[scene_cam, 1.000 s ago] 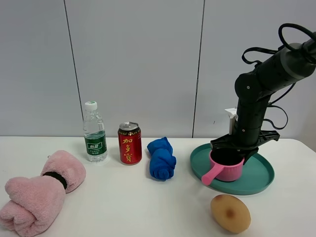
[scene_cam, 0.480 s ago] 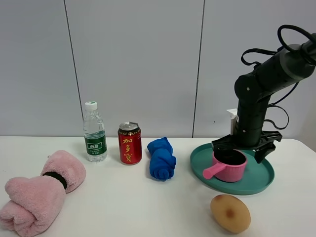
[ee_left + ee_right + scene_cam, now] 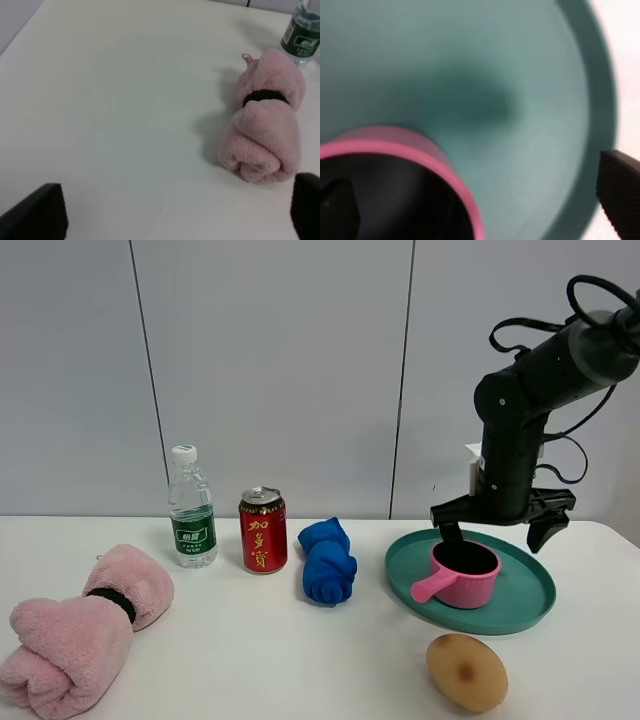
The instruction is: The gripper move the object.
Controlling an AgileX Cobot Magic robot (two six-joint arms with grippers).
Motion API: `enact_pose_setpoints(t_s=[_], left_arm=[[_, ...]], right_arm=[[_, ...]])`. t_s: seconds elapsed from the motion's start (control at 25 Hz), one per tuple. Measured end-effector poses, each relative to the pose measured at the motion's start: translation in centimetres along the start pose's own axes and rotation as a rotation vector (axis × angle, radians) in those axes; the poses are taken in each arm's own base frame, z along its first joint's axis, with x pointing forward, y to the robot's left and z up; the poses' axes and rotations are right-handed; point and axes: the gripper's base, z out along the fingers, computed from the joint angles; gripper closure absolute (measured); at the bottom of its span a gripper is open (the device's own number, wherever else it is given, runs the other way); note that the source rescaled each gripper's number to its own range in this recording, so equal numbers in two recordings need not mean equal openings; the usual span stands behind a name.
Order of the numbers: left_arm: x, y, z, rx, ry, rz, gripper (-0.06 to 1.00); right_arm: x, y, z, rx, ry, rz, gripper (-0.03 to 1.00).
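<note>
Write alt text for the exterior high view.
The right gripper hangs open over a pink saucepan on a teal tray at the right of the table. A blue cloth, red can and bottle stand to its left, a pink towel far left, a potato in front.

A robotics lab bench — bare white counter (image 3: 250, 660) against plain grey wall panels (image 3: 270, 360), a cabled black robot arm (image 3: 512, 430), and unrelated props — a water bottle (image 3: 191, 510) and red drink can (image 3: 262, 531) — side by side.

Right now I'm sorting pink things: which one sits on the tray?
The saucepan, on the teal tray; the pink towel lies on the table.
</note>
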Motion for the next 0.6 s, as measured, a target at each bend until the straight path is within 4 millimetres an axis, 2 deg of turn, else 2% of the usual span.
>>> enact_pose_setpoints(t_s=[0.04,0.08,0.24,0.44,0.52,0.6], left_arm=[[0.0,0.0,0.0,0.000,0.000,0.000,-0.06],[0.0,0.0,0.0,0.000,0.000,0.000,-0.06],[0.0,0.0,0.0,0.000,0.000,0.000,-0.06],[0.0,0.0,0.0,0.000,0.000,0.000,-0.06],[0.0,0.0,0.0,0.000,0.000,0.000,-0.06],[0.0,0.0,0.0,0.000,0.000,0.000,-0.06]], right_arm=[[-0.5,-0.1,-1.0,-0.001,-0.016,-0.008,0.00],[-0.5,-0.1,-1.0,-0.001,-0.016,-0.008,0.00],[-2.1,-0.9,-5.8,-0.001,-0.078,-0.034,0.00],[-3.2,-2.6,-14.0,-0.019,-0.212,-0.059,0.00],[-3.0,-3.5,-17.0,-0.009,-0.282,-0.061,0.00],[-2.6,-5.0,-20.8,0.012,-0.380,-0.056,0.00]])
